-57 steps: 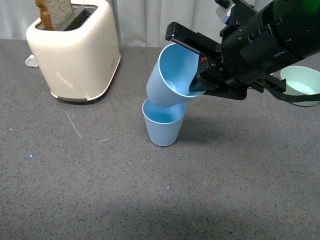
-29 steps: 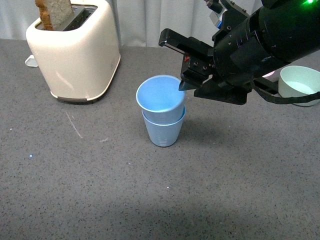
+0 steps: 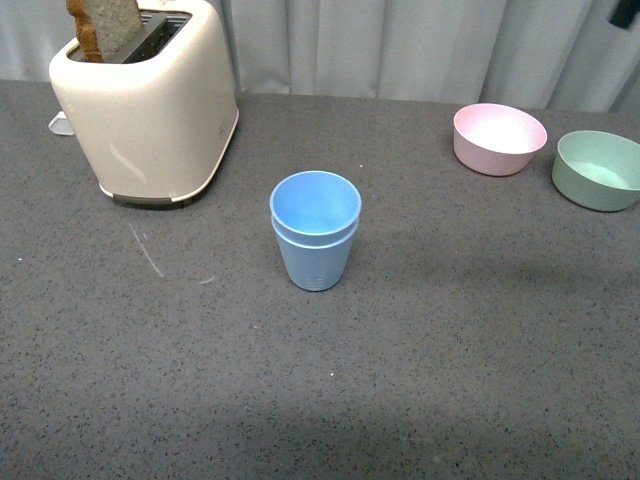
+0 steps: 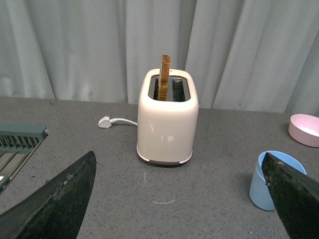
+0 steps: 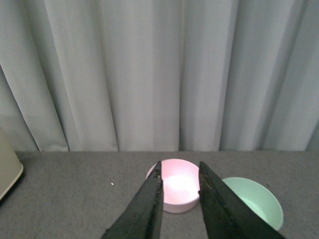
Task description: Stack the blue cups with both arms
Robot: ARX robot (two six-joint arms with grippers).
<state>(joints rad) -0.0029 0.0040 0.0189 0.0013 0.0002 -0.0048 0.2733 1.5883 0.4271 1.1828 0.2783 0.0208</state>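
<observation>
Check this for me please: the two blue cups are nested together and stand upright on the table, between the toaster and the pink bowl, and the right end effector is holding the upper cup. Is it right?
Not quite. The blue cups are nested upright between the toaster and the pink bowl, but nothing holds them. The front view shows them standing free, and the right wrist view shows the right end effector empty, facing the bowls.

Left tool [image 4: 179, 199]: two broad, flat black fingers [image 4: 55, 206], wedge-shaped, tapering to blunt tips; matte surface, scuffed and speckled with pale wear marks along the edges.

Right tool [image 5: 180, 204]: two slimmer black fingers [image 5: 142, 209], blade-like, narrowing to thin tips; smooth matte finish, slight sheen along the inner edges.

No cables, screws or markings visible on either. Front view: a small black corner of the robot at the top edge, no detail.
</observation>
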